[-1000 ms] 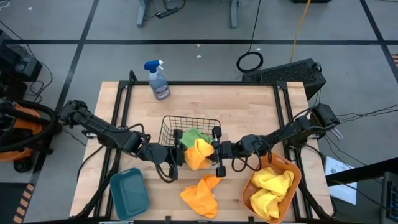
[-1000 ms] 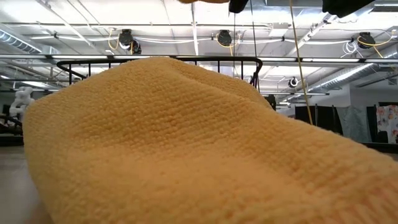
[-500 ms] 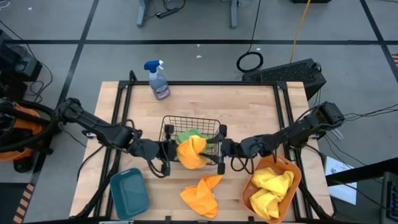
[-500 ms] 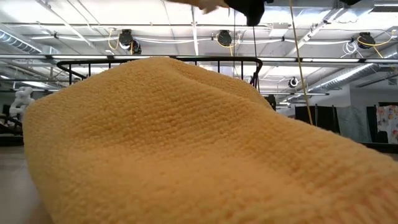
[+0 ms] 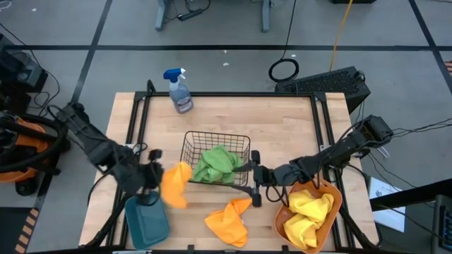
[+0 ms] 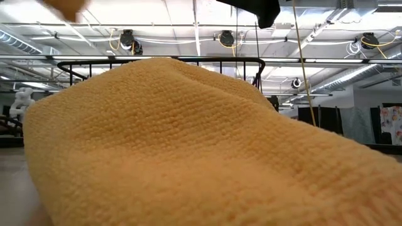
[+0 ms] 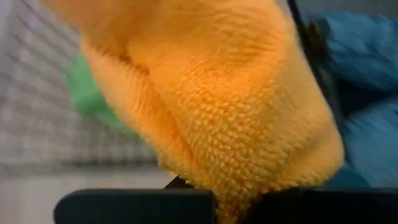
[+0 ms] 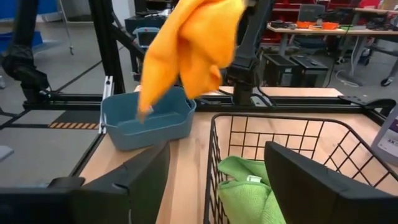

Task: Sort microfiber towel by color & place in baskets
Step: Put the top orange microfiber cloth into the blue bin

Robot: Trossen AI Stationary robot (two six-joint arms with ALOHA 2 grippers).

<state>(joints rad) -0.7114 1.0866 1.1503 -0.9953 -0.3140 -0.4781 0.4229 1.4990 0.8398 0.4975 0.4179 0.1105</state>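
the left tool (image 5: 152,176), clamped on the orange towel (image 5: 175,185), hangs just beside the teal tub (image 5: 146,220); the right tool (image 5: 256,176) is apart.

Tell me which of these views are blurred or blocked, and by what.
Low view: an orange towel lying against the lens fills most of the frame, hiding the table. Left wrist view: the held orange towel fills the picture, and the black wire basket and teal tub behind it are out of focus. High view: the held towel and left gripper look smeared. Right wrist view: sharp.
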